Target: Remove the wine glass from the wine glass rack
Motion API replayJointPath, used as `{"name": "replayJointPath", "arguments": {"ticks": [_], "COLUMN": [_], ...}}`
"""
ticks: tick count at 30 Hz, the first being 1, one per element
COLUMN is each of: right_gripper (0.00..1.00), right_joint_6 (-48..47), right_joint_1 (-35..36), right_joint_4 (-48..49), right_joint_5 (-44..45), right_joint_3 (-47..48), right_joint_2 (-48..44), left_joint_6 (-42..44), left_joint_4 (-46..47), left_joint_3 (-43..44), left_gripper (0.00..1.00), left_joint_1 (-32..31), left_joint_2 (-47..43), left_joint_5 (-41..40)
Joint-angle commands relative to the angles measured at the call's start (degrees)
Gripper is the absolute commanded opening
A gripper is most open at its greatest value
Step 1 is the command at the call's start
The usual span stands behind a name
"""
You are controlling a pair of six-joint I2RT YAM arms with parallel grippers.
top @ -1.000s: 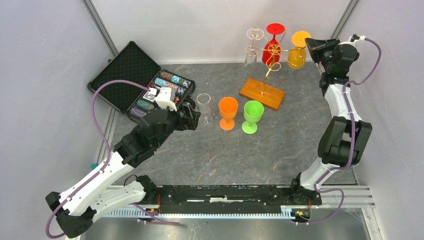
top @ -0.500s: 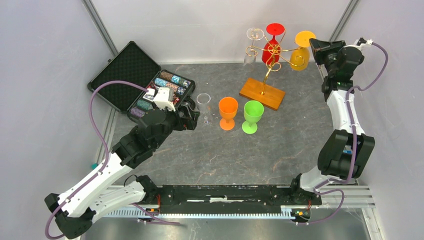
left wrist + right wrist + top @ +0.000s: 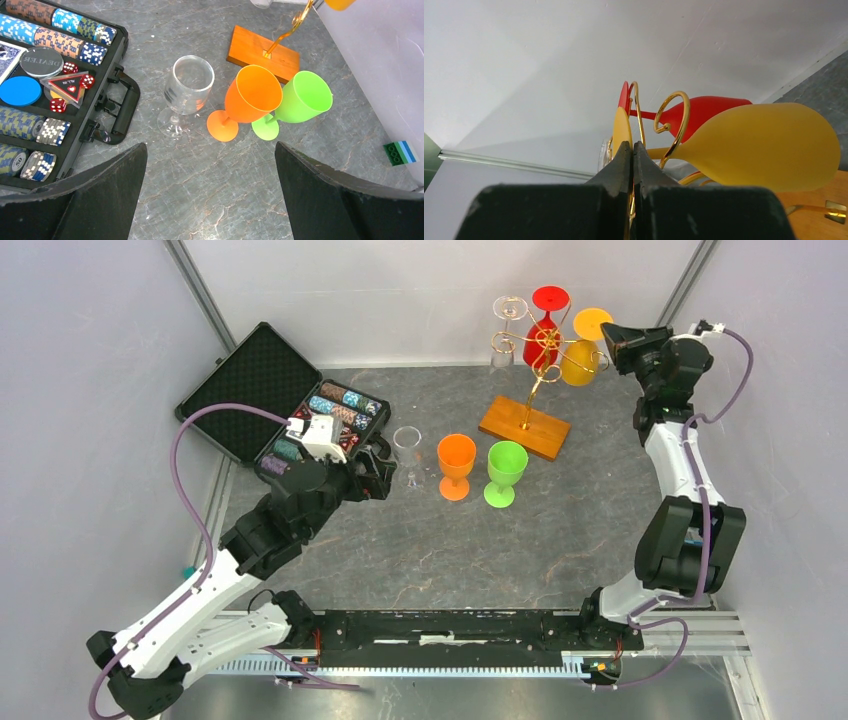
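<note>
The wine glass rack is gold wire on a wooden base at the back of the table. A yellow wine glass, a red one and a clear one hang upside down from it. My right gripper is shut on the thin foot of the yellow glass, which is still among the wire arms. In the right wrist view the jaws pinch the foot edge-on, with the yellow bowl and the red glass beyond. My left gripper is open and empty, and in the left wrist view only bare table lies between its fingers.
A clear glass, an orange glass and a green glass stand upright mid-table. An open poker chip case lies at the left. White walls close in at the back and on both sides. A small toy brick lies by the right wall.
My right gripper has swung left toward the rack stem, carrying the yellow glass with it; its foot and bowl sit further left than before. The left arm has barely moved.
</note>
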Motion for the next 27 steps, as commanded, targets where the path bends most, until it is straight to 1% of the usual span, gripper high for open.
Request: {"name": "replayJointPath", "arguments": {"ticks": [1,5,11,21,27], "right_gripper": [0.0,0.0,0.0,0.0,0.0], "right_joint_6": [2.0,3.1,4.8,7.4,6.3], "right_joint_1": [1.2,1.5,1.5,1.4,1.0], "right_joint_4": [7.4,10.1,16.8,20.8,21.3], "right_joint_5": [-2.6,-1.6,-0.1,-0.1,2.9], "right_joint_3": [1.8,2.5,3.3,5.3,6.9], "right_joint_2": [1.7,2.9,5.2,8.6,9.6], "left_joint_6": [-1.9,-1.9,-1.5,-1.8,-1.8], "left_joint_4": [0.8,0.8,0.7,0.8,0.7], "left_joint_3": [-0.3,-0.6,-0.6,-0.5,-0.6], "left_gripper": [1.0,1.0,1.0,1.0,1.0], "left_joint_1": [0.0,0.0,0.0,0.0,0.0], "left_joint_2": [-0.5,-0.8,-0.9,-0.5,-0.8], "left_joint_5": [-0.7,-0.9,-1.3,-1.2,-1.2]}}
